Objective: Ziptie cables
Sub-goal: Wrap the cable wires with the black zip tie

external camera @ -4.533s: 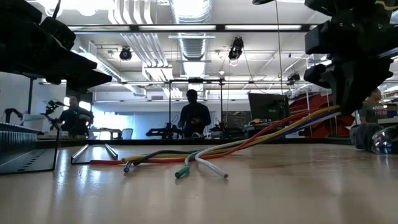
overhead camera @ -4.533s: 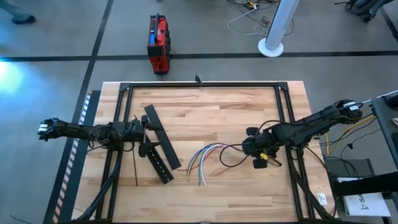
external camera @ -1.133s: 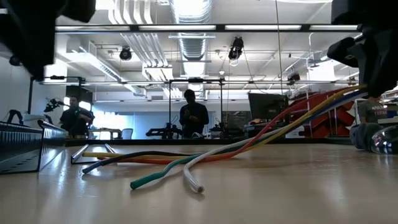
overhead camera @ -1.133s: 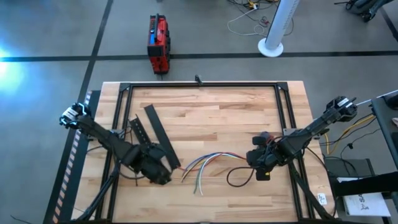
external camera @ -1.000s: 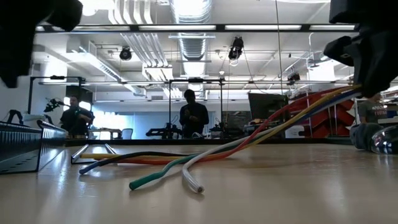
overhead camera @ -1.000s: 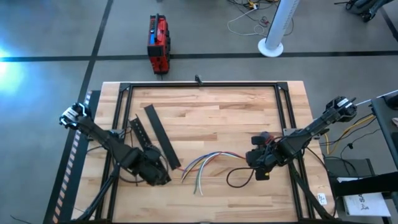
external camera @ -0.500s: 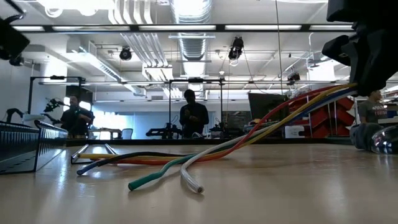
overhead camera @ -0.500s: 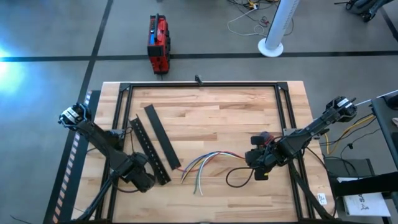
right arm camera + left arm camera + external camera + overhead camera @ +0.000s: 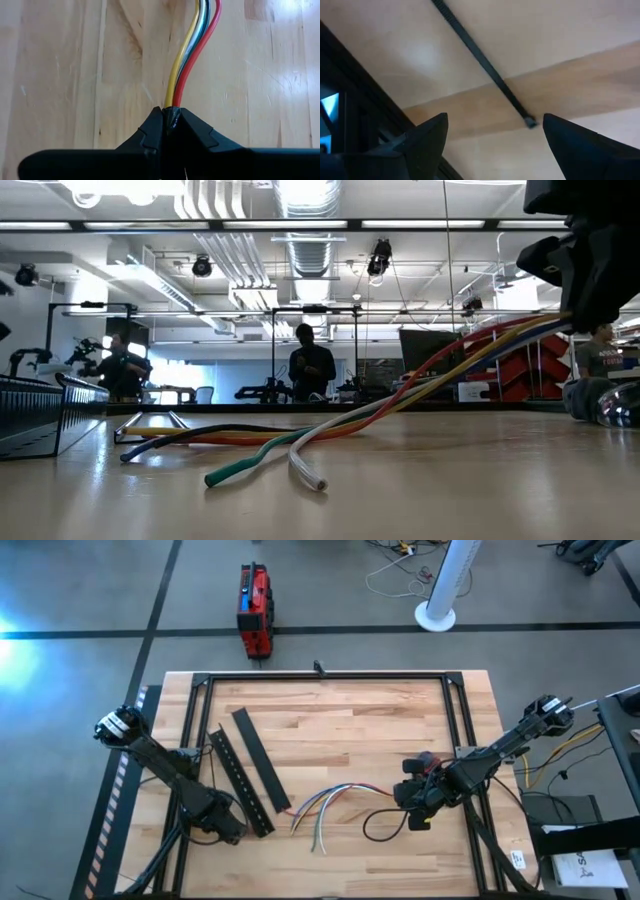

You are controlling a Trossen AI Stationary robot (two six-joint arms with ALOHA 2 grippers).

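Note:
The cables (image 9: 330,802), a bundle of yellow, red, blue, green and white wires, run across the table's middle. Their free ends (image 9: 300,465) lie fanned out on the wood. My right gripper (image 9: 408,796) is shut on their other end, right of centre. My left gripper (image 9: 222,828) hangs open at the near left, pointing steeply down. In the left wrist view a thin black ziptie (image 9: 485,57) lies flat on the wood below my left gripper (image 9: 492,145). Its head (image 9: 530,121) shows between the two spread fingers, which stand apart from it. My right gripper pinches the cables between its two fingers at the bundle's end (image 9: 172,102), the wires side by side. The fingers slant down from the table's right side and lie along the wires. From the hold (image 9: 560,320) the bundle slopes down to the table, where its free ends rest.
Two long black bars, one of them slotted, lie slanted just right of my left gripper. A black frame rail (image 9: 185,770) runs around the table. A loop of dark wire (image 9: 375,827) lies near the right gripper. A red case (image 9: 254,610) stands on the floor beyond the far edge.
My left gripper has moved down and toward the table's left edge, away from the black bars, tipping steeper and rolling as it went. It has left the low view. It has stayed open. The right gripper and the cables have shifted a little.

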